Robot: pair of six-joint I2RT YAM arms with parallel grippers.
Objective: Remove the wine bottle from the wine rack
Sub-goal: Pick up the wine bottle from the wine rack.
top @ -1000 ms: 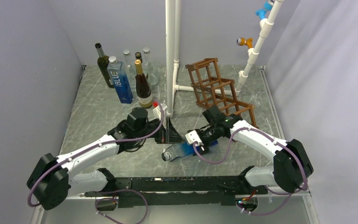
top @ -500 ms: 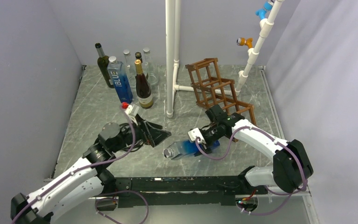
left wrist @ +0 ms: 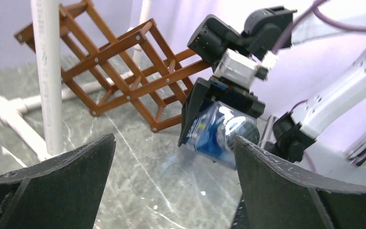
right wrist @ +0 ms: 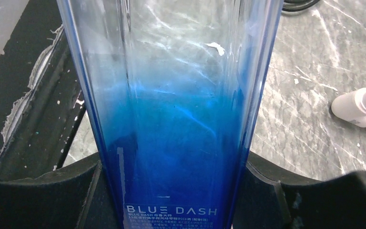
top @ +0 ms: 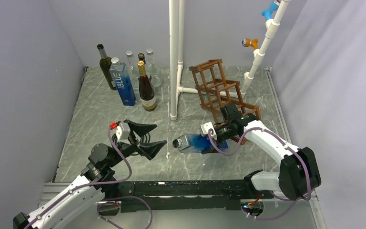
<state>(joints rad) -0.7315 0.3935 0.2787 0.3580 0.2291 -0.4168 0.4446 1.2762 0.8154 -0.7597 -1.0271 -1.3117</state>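
Observation:
The wine bottle (top: 198,142) is a clear-to-blue square bottle marked BLUE DASH. It lies roughly level above the table, its cap to the left. My right gripper (top: 216,139) is shut on its blue lower body (right wrist: 171,124), one black finger (right wrist: 43,186) on each side. The brown wooden wine rack (top: 218,89) stands just behind the right arm, apart from the bottle, and its cells show no bottle. My left gripper (top: 147,137) hangs wide open to the left of the cap, holding nothing. From the left wrist view the bottle (left wrist: 221,136) and the rack (left wrist: 124,71) lie ahead.
Several upright bottles (top: 129,78) stand at the back left. A white pipe post (top: 174,57) rises at the middle, its foot on the table. A slanted white pipe (top: 263,45) with orange and blue fittings stands at the back right. Grey walls close in on both sides.
My left arm has drawn back toward the near left, away from the bottle's neck, jaws still open. The right gripper has carried the bottle slightly right and back.

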